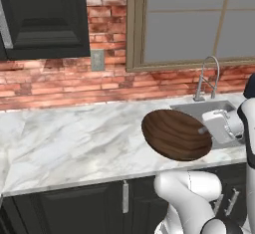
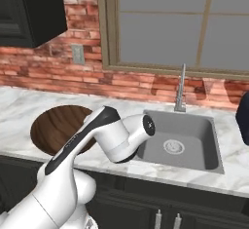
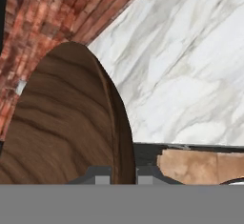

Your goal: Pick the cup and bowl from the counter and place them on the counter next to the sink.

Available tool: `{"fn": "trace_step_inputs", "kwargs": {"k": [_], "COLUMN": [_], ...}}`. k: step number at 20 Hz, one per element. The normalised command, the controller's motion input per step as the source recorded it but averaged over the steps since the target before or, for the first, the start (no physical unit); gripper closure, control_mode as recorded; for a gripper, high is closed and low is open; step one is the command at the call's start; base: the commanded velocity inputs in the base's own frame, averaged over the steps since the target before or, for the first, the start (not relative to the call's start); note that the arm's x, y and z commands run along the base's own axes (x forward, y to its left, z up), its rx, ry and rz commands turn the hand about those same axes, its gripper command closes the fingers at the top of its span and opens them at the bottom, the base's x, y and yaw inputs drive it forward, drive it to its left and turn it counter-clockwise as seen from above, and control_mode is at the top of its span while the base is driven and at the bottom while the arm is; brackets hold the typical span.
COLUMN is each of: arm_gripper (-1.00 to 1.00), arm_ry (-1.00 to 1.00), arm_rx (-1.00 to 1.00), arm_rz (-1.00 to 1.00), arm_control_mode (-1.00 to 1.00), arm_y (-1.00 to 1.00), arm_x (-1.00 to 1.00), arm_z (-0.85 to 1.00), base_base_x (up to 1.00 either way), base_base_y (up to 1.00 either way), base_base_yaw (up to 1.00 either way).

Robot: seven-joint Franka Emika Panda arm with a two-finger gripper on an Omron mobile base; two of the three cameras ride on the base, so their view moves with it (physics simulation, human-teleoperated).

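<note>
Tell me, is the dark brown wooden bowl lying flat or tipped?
Tipped: the dark brown wooden bowl stands on edge, rim pinched by the gripper.

Light is even, bright and flat, as in a render, with no glare on the marble counter [image 1: 74, 138]. Soft shadows lie on the brick wall [image 1: 55, 81] beneath the black cabinet [image 1: 45, 19] at ten o'clock and behind the faucet [image 2: 181, 89]. Textures look coarse and slightly blurred, most on the bowl [image 3: 66, 123] close to the hand camera.

Two base views behind arm, sharing counter [image 1: 74, 138] and sink [image 2: 194, 135], hand view close along bowl [image 3: 66, 123]
</note>
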Motion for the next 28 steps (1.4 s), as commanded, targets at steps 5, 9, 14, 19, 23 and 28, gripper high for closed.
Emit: {"fn": "trace_step_inputs", "kwargs": {"k": [5,9,14,19,23,28], "arm_gripper": [1.00,1.00,1.00,1.00,1.00,1.00], "arm_ry": [0.00,0.00,0.00,0.00,0.00,0.00], "arm_rx": [0.00,0.00,0.00,0.00,0.00,0.00], "arm_rz": [0.00,0.00,0.00,0.00,0.00,0.00], "arm_control_mode": [1.00,1.00,1.00,1.00,1.00,-1.00], "arm_y": [0.00,0.00,0.00,0.00,0.00,0.00], "arm_x": [0.00,0.00,0.00,0.00,0.00,0.00], "arm_z": [0.00,0.00,0.00,0.00,0.00,0.00], "base_base_x": [0.76,0.29,0.00,0.00,0.00,0.00], "base_base_y": [-0.10,0.00,0.00,0.00,0.00,0.00], "base_base_yaw": [-0.07,-0.08,0.00,0.00,0.00,0.00]}}
